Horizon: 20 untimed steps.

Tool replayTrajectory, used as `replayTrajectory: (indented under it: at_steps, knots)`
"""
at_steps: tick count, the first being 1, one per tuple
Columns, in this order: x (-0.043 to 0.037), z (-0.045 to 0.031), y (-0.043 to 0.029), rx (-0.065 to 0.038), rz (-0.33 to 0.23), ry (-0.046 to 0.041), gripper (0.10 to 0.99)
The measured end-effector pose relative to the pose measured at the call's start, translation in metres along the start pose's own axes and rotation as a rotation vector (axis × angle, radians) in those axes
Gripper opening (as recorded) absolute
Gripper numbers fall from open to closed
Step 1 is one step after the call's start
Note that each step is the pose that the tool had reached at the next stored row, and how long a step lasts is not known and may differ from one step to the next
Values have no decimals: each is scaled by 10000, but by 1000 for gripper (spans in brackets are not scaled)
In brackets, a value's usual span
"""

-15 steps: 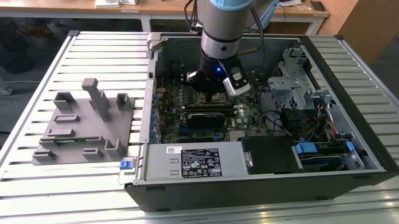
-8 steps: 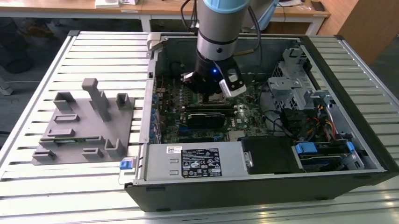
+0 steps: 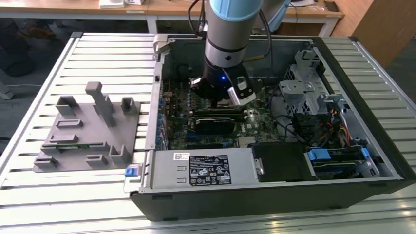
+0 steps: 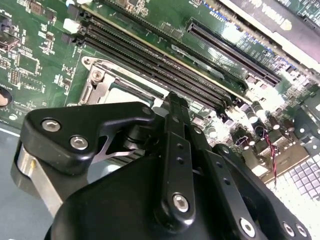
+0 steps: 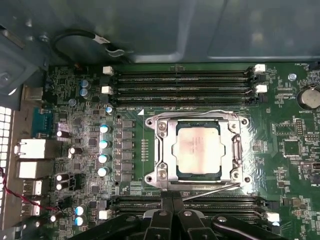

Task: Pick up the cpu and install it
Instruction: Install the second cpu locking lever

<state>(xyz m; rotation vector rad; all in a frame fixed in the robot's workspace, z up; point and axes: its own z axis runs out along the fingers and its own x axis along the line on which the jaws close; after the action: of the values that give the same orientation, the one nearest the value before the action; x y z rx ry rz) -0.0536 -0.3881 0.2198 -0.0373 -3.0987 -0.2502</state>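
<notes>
at the centre of the first wrist view, the cpu (image 5: 198, 150) lies flat within the socket frame (image 5: 160, 150) on the motherboard (image 5: 285, 125), already seated. my tool (image 5: 172, 220) hovers just beside the frame; it is clenched.

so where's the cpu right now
In the first wrist view the cpu sits inside the metal-rimmed socket frame on the green motherboard, between two banks of black memory slots, with the gripper just beside the frame.
</notes>
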Motion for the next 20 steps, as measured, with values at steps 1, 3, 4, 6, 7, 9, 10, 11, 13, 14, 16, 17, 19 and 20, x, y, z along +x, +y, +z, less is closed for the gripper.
replayTrajectory:
  at_steps: [1, 3, 4, 6, 7, 9, 10, 11, 13, 14, 16, 17, 19, 20]
  knots:
    - [6, 8, -7, -15, 0, 1, 106]
    - [11, 31, -17, -36, -3, 1, 106]
    - [14, 46, -21, -42, -3, 2, 106]
    - [22, 77, -27, -55, -2, 2, 106]
    - [28, 89, -29, -66, -3, 1, 106]
    - [48, 111, -33, -89, -5, 3, 106]
    - [54, 125, -36, -95, -4, 4, 106]
    - [57, 140, -39, -102, -4, 4, 106]
    - [68, 160, -43, -132, -5, 5, 106]
    - [76, 167, -44, -151, -6, 5, 106]
    - [85, 177, -45, -186, -7, 6, 106]
    - [88, 179, -46, -206, -8, 7, 106]
    - [89, 184, -46, -275, -10, 8, 106]
    - [90, 187, -47, -308, -11, 9, 106]
